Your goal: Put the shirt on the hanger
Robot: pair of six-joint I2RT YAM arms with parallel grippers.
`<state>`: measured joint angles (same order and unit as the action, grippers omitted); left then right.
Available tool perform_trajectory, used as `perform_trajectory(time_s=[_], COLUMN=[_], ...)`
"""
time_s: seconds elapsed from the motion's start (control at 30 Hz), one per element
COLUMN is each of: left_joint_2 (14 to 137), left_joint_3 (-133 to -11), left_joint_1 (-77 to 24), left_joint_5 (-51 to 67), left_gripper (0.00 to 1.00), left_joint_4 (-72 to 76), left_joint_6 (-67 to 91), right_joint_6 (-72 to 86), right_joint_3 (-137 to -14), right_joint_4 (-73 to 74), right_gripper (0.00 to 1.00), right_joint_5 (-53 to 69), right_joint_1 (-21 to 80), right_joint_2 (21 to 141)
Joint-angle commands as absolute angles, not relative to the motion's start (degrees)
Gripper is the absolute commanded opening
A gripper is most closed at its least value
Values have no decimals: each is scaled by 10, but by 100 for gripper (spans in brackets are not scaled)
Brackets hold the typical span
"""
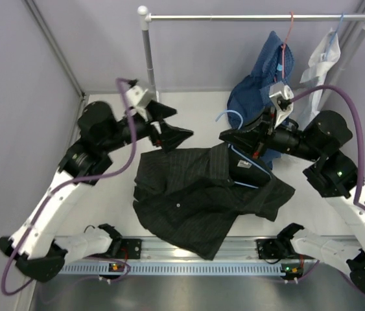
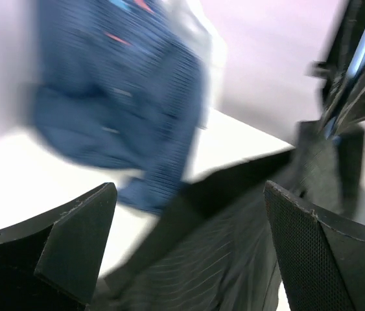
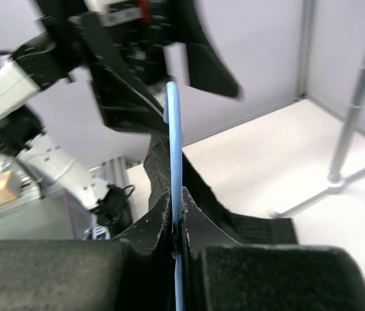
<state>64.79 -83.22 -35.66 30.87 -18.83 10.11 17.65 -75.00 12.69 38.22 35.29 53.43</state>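
The shirt [image 1: 195, 197] lies crumpled on the white desk [image 1: 107, 210], between the two arms and close to the near edge, its collar end turned toward the right arm and a few pale buttons showing on the dark pinstriped cloth.

The right end effector [image 1: 229, 137] sits above the shirt's collar end. In the right wrist view its fingers [image 3: 159, 223] are pressed together on the light-blue wire of the hanger [image 3: 175, 149], which runs straight up out of the grip, with dark shirt fabric lying against the wire just above the fingers.

From above, the hanger [image 1: 250, 165] has its curved hook pointing toward the back of the desk and its triangular frame spread over the shirt's upper right part. Whether any of the frame is inside the garment cannot be told.

The left end effector [image 1: 171, 124] hovers just beyond the shirt's far left corner with its jaws spread wide and nothing between them. In the blurred left wrist view, the two black fingers [image 2: 78, 236] stand well apart, with the shirt [image 2: 234, 253] below.

At the back right, a blue checked shirt [image 1: 260, 81] hangs from the rail [image 1: 247, 17] on a red-pink hanger [image 1: 290, 29], with a white garment [image 1: 325, 57] just beside it
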Motion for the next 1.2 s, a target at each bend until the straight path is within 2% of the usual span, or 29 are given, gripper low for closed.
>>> perform_trajectory(time_s=[0.0, 0.1, 0.23, 0.33, 0.5, 0.63, 0.67, 0.73, 0.77, 0.8, 0.83, 1.0, 1.17], left_joint_2=[554, 492, 430, 398, 395, 451, 467, 513, 528, 540, 558, 559, 548], left_joint_3=[-794, -731, -624, -590, -537, -533, -546, -562, -572, -596, -605, -601, -578], left_joint_1=[-357, -357, -357, -357, -358, -358, -357, -357, -357, -358, -357, -357, -357], left_joint_5=[65, 52, 116, 141, 123, 136, 143, 146, 128, 112, 86, -128, -120], left_gripper=[98, 98, 98, 98, 98, 97, 92, 62, 42, 18, 0, 0, 0], left_joint_4=[-119, -119, -91, -64, -36, -5, 12, 12, 5, -8, -33, -69, -78], left_joint_6=[42, 55, 94, 115, 114, 125, 127, 120, 117, 115, 117, 162, 180], right_joint_6=[118, 106, 96, 97, 106, 114, 114, 114, 114, 113, 112, 108, 105], right_joint_3=[-816, -862, -936, -978, -1015, -1039, -1041, -1049, -1050, -1049, -1048, -1014, -1012], right_joint_4=[215, 275, 321, 344, 349, 348, 348, 349, 349, 350, 353, 353, 354], right_gripper=[0, 0, 0, 0, 0, 0, 0, 0, 0, 0, 0, 0, 0], right_joint_5=[278, 200, 190, 180, 212, 230, 230, 231, 225, 216, 191, 92, 84], right_joint_1=[345, 345, 344, 344, 344, 344, 344, 344, 344, 344, 344, 344, 344], right_joint_2=[513, 518, 541, 555, 570, 578, 579, 580, 579, 578, 574, 541, 537])
